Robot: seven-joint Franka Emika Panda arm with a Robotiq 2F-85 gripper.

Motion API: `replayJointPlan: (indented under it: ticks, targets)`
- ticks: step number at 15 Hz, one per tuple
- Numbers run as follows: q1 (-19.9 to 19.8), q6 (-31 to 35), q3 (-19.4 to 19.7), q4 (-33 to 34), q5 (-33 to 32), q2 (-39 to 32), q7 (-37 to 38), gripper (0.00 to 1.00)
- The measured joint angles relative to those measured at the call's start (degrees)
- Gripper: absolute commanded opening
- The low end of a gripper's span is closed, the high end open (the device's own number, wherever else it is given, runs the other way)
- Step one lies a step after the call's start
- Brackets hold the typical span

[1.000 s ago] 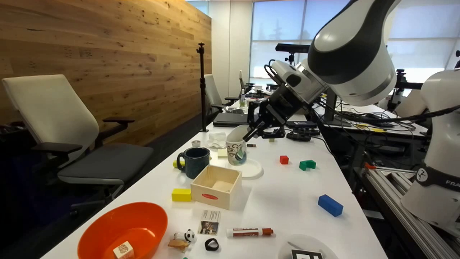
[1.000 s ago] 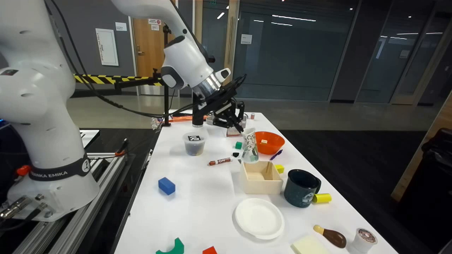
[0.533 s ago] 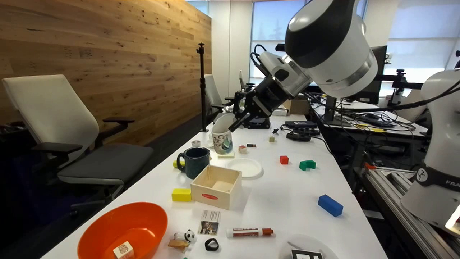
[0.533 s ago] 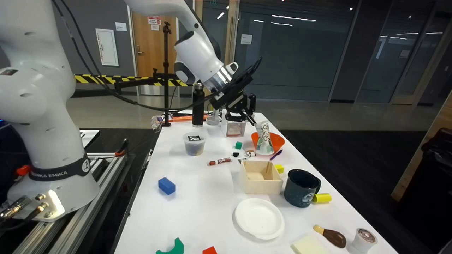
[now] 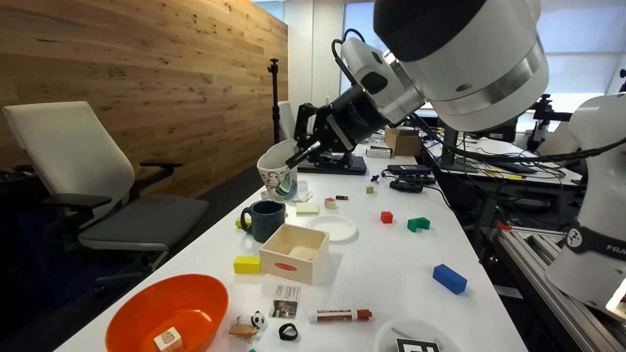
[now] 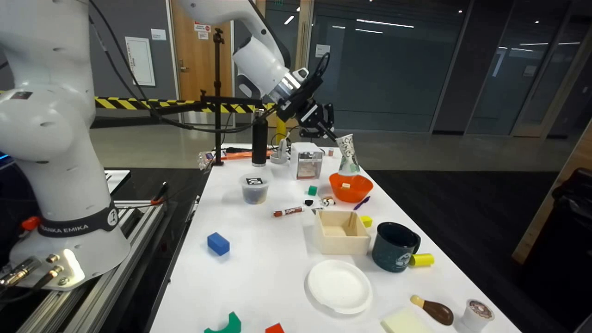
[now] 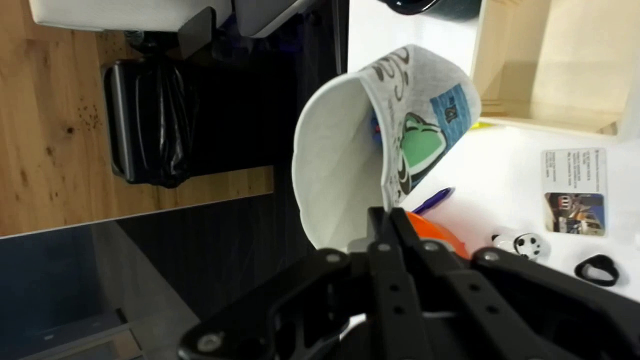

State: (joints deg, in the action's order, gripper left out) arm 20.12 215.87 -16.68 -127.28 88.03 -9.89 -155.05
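Note:
A white paper cup (image 5: 283, 185) with a printed green and blue pattern hangs in the air, leaning a little. My gripper (image 5: 294, 159) is shut on the cup's rim, one finger inside the wall and one outside, as the wrist view shows with the cup (image 7: 432, 115) and the gripper (image 7: 387, 215). Something small, blue and red, shows inside the cup. In an exterior view the cup (image 6: 348, 159) appears in front of and above the orange bowl (image 6: 350, 194). The cup's bottom inside is hidden by its wall.
On the white table stand an open wooden box (image 5: 296, 253), a dark mug (image 5: 266, 221) and a white plate (image 5: 337, 227). A blue block (image 5: 450, 278), a yellow block (image 5: 247, 265) and a marker (image 5: 340, 316) lie around them. An office chair (image 5: 142, 230) stands beside the table edge.
The arm has carried the cup upward and toward the chair side of the table, away from the robot base. The grip on its rim stays the same; the table objects have not moved.

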Motion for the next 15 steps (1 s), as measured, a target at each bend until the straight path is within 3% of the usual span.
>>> replayJointPlan:
  ticks: [9, 15]
  targets:
    - [8.3, 20.5, -1.4, 21.2, 1.7, -18.9, -0.3, 0.01]
    - [12.3, 25.5, 0.9, 27.5, 1.3, -30.0, -0.3, 0.01]
